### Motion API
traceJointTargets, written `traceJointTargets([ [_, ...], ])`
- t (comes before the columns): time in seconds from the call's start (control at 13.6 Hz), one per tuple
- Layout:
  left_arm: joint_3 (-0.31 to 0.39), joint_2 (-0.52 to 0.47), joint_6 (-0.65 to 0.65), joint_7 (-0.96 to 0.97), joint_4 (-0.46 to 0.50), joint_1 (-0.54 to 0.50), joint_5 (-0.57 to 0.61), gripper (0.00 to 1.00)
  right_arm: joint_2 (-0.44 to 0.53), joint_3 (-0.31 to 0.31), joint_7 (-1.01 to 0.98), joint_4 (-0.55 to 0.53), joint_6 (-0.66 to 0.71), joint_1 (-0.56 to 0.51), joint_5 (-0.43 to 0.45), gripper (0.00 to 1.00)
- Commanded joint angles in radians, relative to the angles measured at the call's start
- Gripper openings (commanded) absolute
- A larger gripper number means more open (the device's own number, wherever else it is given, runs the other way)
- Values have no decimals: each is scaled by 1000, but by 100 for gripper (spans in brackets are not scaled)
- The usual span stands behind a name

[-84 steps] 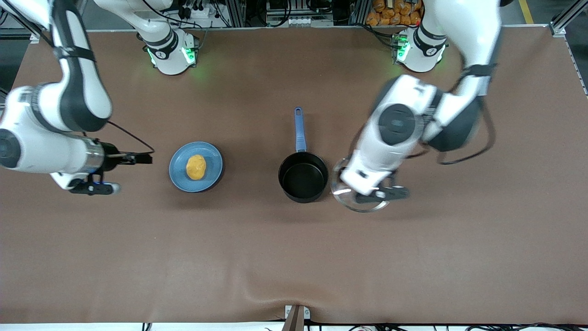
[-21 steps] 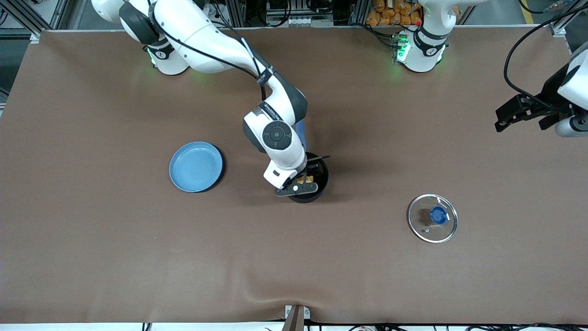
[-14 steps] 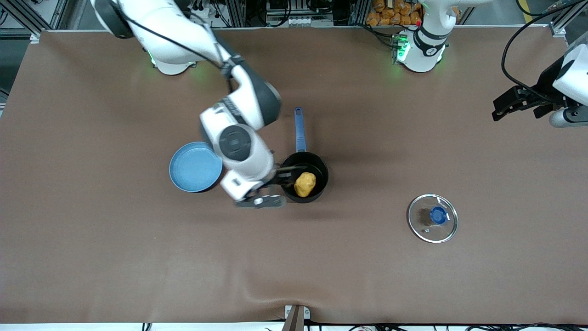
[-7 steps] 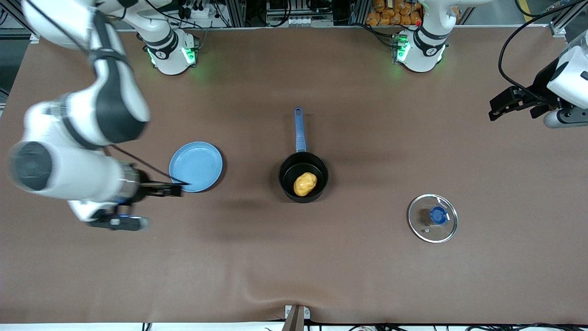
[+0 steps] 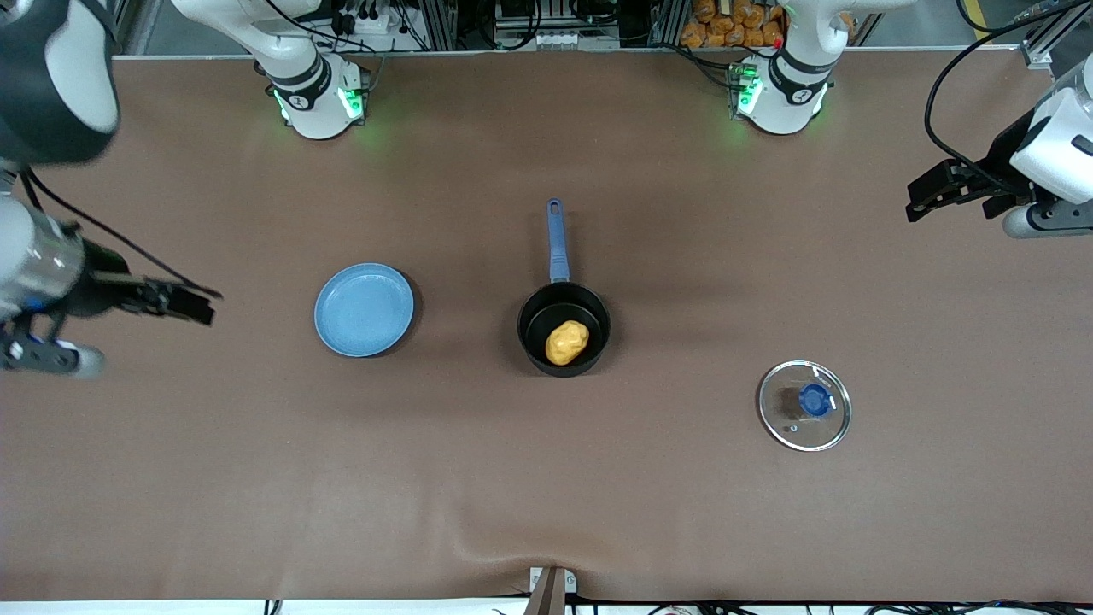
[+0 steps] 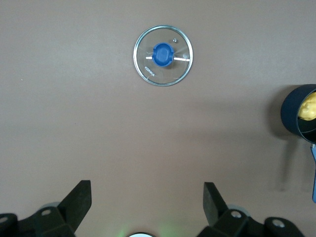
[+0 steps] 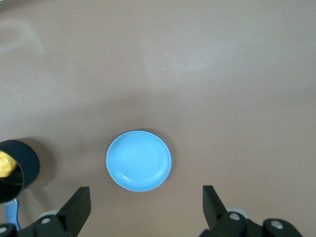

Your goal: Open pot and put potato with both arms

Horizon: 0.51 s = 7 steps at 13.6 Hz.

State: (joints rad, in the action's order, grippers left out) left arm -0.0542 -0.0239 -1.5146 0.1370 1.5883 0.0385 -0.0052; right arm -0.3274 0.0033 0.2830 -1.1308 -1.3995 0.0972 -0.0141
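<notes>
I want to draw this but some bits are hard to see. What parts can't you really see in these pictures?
- Pot: the potato hides part of its bottom in the front view; both wrist views cut the pot off at the picture edge.
- Writing on the lid: too small to read in the front view.
- Right gripper and left gripper: their arms run off the front view's edges.
- Plate: its underside is hidden against the table.

Small lumpy yellow-orange potato [image 5: 566,342] lies in the round black saucepan [image 5: 564,329]. Flat round light-blue plate [image 5: 364,308] sits beside the saucepan, toward the right arm's end. Round glass lid [image 5: 803,405] lies apart, toward the left arm's end, nearer the front camera.
</notes>
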Motion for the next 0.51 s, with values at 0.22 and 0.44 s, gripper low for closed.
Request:
traceJointTargets([
  [0.22,4,-70,-49,-20,93,-3,-18,100,390,9,-39,-434,-70,-40,23,100],
  [0.44,4,-67,-50,-19,91,-2,-18,100,383,7,-119,-429,-36,-47,54,100],
])
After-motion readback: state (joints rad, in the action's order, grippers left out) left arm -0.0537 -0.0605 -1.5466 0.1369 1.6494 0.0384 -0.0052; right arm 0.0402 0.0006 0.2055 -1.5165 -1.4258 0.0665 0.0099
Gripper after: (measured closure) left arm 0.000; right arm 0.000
